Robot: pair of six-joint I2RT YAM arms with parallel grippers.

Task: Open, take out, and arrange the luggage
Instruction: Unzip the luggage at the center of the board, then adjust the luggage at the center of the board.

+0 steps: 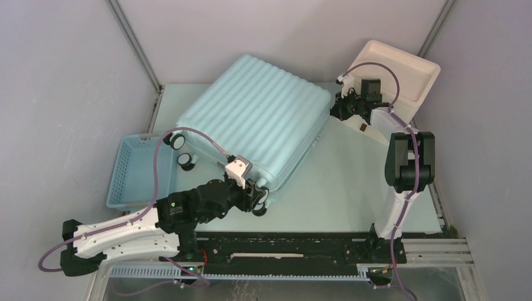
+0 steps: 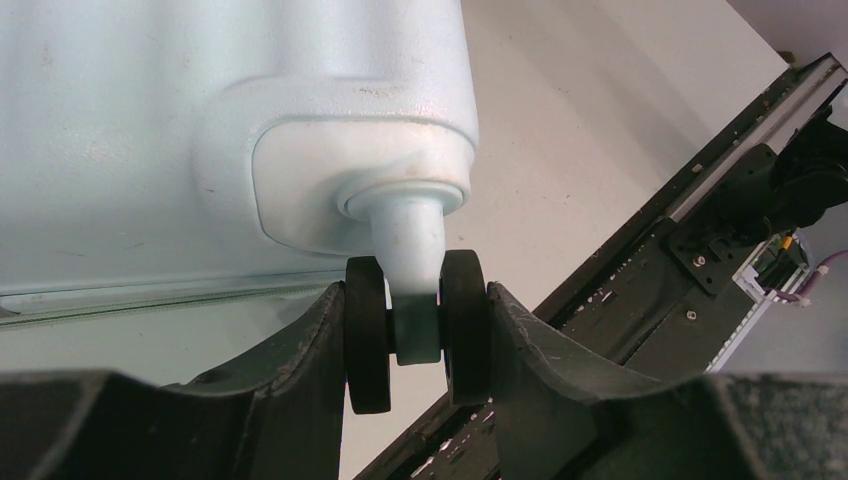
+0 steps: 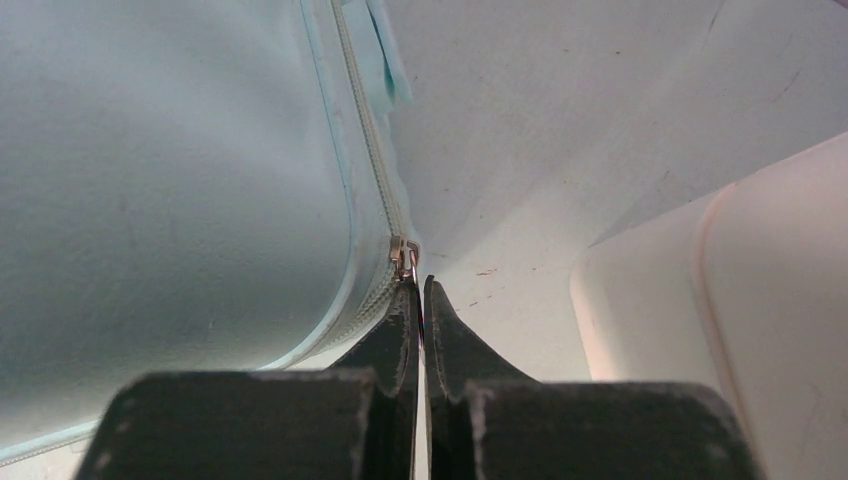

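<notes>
The pale mint-blue ribbed suitcase (image 1: 257, 119) lies closed and flat across the middle of the table. My left gripper (image 1: 257, 195) is shut on its near corner wheel (image 2: 418, 330), one finger against each black disc. My right gripper (image 1: 335, 108) sits at the suitcase's far right corner, shut on the metal zip pull (image 3: 405, 256) at the corner of the zip line. The suitcase shell (image 3: 170, 200) fills the left of the right wrist view. The lining and inside are hidden.
A small blue slatted basket (image 1: 135, 169) stands left of the suitcase by two wheels (image 1: 180, 150). A cream-white box (image 1: 401, 78) stands tilted at the back right, close to my right gripper. The black base rail (image 1: 288, 248) runs along the near edge.
</notes>
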